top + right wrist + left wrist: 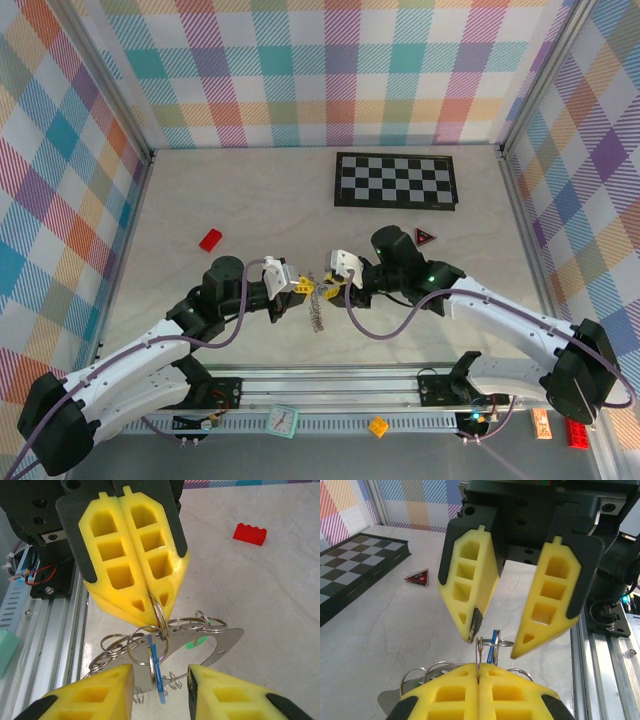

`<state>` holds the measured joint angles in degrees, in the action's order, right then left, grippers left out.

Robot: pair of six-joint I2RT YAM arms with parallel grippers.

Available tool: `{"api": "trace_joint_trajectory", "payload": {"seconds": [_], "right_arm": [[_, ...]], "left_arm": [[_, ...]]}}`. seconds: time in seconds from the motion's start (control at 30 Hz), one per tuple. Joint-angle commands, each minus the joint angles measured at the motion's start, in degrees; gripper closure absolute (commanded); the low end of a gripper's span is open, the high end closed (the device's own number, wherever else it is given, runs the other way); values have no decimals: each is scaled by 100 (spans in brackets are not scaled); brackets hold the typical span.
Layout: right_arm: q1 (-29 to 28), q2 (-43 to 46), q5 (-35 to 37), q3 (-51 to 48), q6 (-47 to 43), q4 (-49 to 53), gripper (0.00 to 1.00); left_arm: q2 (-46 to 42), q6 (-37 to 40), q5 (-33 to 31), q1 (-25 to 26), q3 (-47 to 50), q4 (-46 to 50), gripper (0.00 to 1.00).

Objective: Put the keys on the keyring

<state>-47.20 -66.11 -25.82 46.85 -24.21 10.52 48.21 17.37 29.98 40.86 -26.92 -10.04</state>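
We see the keyring (161,622) held up off the table (250,200) at the middle of the near half, a cluster of thin silvery split rings with a short length of coiled metal spring dangling below it in the right wrist view. One ring is pinched between the closed yellow jaws of the left gripper (155,607), which reaches in from the left with its forearm low and its wrist turned toward the other arm. The blue key (156,672) hangs edge-on under the rings, a narrow blue strip; we cannot tell whether it is threaded on a ring. The green key (196,642) shows as a small green patch, mostly hidden behind a curved flat metal piece (225,645) of the bundle. The right gripper (493,645) faces the left one tip to tip, its elbow bent out to the right. Its jaws stand apart on either side of the blue key and we see no contact. Farther off on the table lie a red block (210,239) to the left, a red triangle (424,236) to the right and a chequered board (395,180) beyond.
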Motion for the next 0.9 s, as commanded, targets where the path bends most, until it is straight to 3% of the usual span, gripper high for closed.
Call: {"api": "trace_joint_trajectory", "payload": {"seconds": [0.0, 0.13, 0.2, 0.33, 0.87], "right_arm": [[-8, -60, -216, -7, 104, -154, 77], [-9, -124, -272, 84, -35, 33, 95], [-15, -209, -369, 163, -93, 131, 100], [-43, -495, -695, 382, -191, 362, 100], [-63, -790, -815, 709, -577, 1166, 100]], "left_arm": [[-56, -48, 149, 36, 59, -437, 100], [-94, -49, 131, 36, 112, -518, 100], [-107, -66, 171, 36, 172, -675, 100], [-71, -111, 267, 35, 358, -1253, 100], [-95, 153, 187, 71, 468, -1408, 100]]}}
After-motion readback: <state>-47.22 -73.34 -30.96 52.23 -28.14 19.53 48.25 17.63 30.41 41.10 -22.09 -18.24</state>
